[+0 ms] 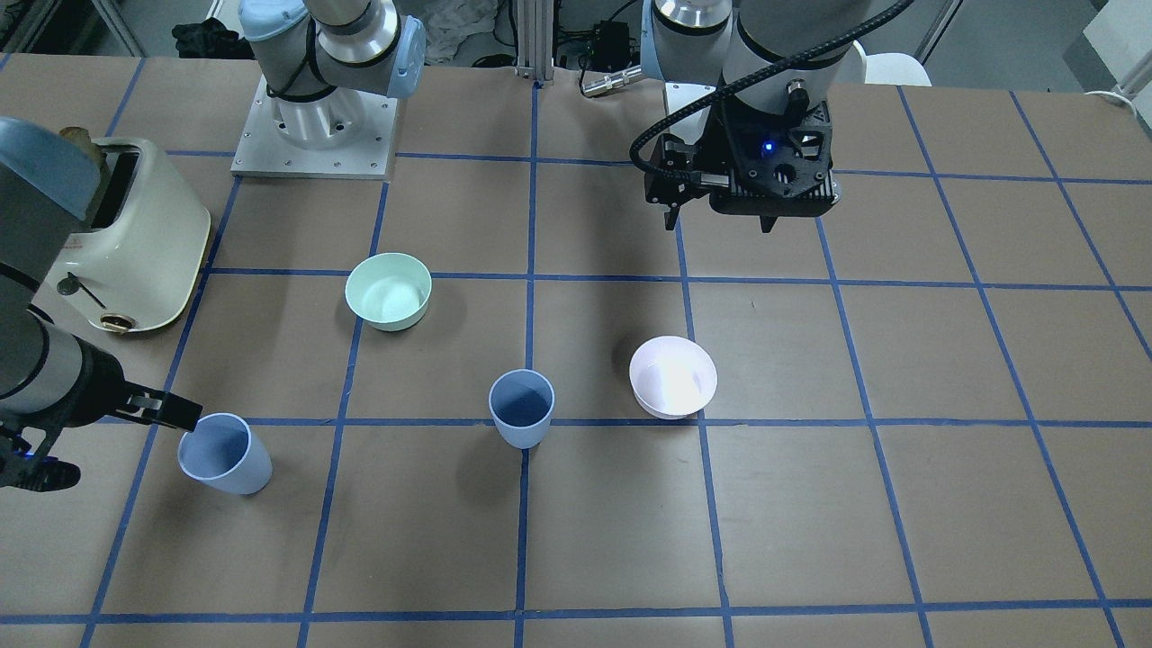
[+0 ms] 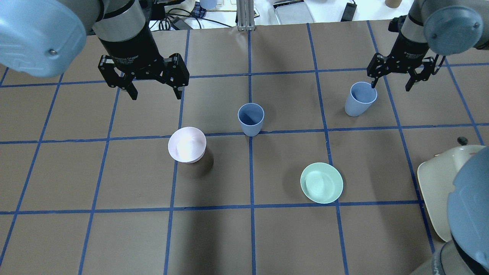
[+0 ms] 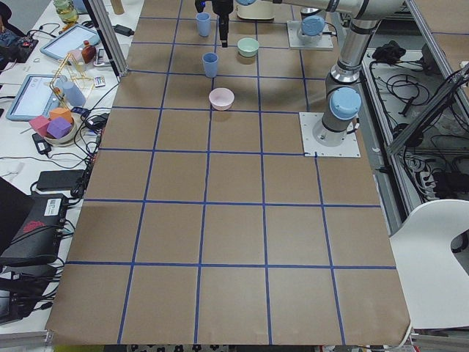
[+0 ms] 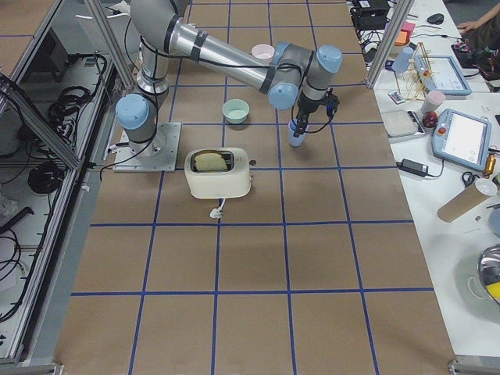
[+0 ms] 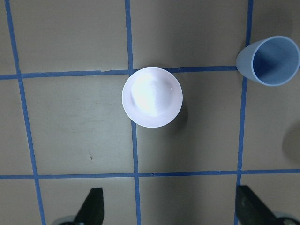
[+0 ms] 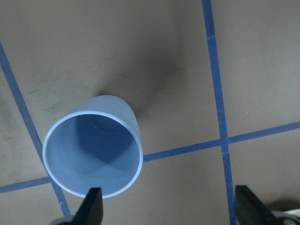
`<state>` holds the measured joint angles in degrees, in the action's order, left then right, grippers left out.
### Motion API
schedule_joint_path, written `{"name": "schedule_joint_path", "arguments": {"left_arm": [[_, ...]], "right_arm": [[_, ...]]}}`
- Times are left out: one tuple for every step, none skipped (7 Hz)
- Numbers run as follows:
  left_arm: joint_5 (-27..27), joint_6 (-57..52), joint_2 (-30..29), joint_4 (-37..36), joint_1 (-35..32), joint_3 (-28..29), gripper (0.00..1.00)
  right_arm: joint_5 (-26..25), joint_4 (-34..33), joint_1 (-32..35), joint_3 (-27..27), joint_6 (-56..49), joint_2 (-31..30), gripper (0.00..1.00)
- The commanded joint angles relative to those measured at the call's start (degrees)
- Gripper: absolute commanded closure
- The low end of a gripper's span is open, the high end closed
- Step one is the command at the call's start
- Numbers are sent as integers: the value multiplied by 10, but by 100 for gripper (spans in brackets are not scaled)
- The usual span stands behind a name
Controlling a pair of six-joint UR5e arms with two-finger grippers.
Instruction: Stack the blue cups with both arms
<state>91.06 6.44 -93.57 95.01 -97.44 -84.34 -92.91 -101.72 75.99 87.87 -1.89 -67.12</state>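
Hovering with my left gripper (image 2: 156,95) and right gripper (image 2: 391,87) both spread wide, holding nothing. Zero stacking done: nearer blue cup (image 2: 251,119) stands mid-desk, farther blue cup (image 2: 360,98) sits toward the far right corner, one right-side jaw at its rim. Grabbing and nesting look left to do.

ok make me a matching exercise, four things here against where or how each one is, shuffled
1 pink bowl
2 mint-green bowl
3 toaster
4 right claw

A holds a slice of bread
B open, one finger at a blue cup's rim
C between the toaster and the pink bowl
D on the robot's left side

Pairs: 1-D, 2-C, 3-A, 4-B
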Motion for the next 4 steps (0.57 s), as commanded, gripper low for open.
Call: {"name": "schedule_joint_path", "arguments": {"left_arm": [[0, -1, 4, -8, 5, -4, 0], [2, -1, 4, -7, 6, -4, 0], [1, -1, 4, -8, 6, -4, 0], [2, -2, 4, -7, 6, -4, 0]], "right_arm": [[9, -51, 0, 36, 0, 2, 0], [12, -55, 0, 35, 0, 11, 3], [12, -76, -1, 34, 0, 27, 12], [13, -107, 0, 37, 0, 37, 18]]}}
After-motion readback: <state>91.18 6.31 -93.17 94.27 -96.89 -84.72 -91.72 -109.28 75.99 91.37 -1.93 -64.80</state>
